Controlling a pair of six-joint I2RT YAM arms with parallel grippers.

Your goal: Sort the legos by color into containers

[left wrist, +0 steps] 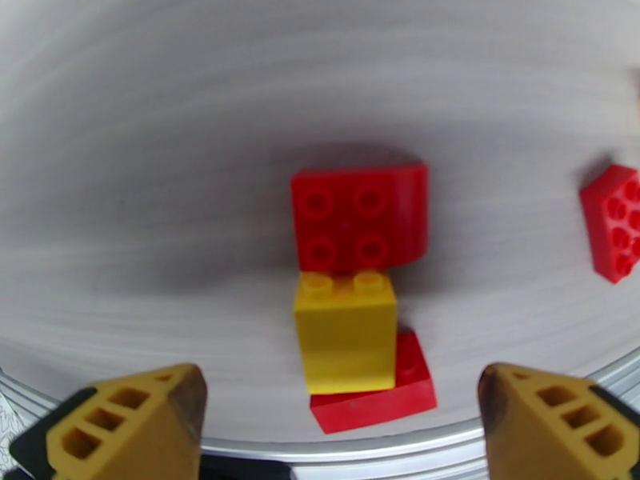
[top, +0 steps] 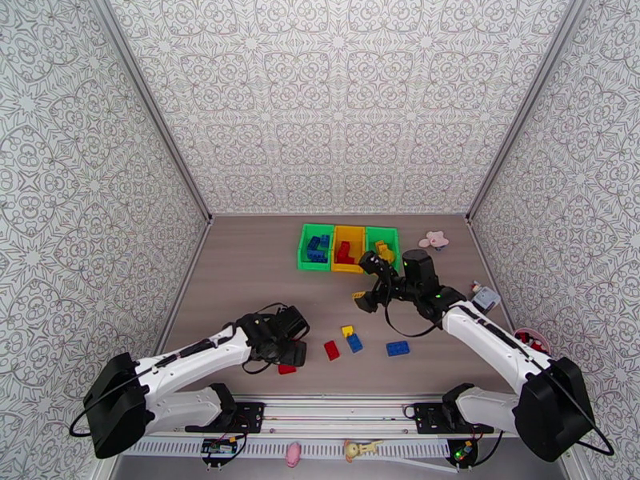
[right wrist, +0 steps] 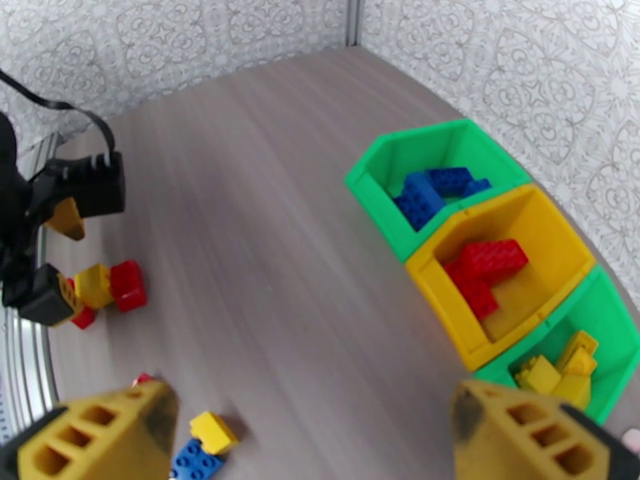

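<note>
Legos sit in the containers ahead and right of the right pincer, blue, red and yellow each in its own bin; its jaws stand wide apart and empty. A yellow brick joined to red pieces lies just ahead of the left pincer, centred between its spread, empty jaws; another red brick lies ahead-right.

No readable text, labels or numbers anywhere.
</note>
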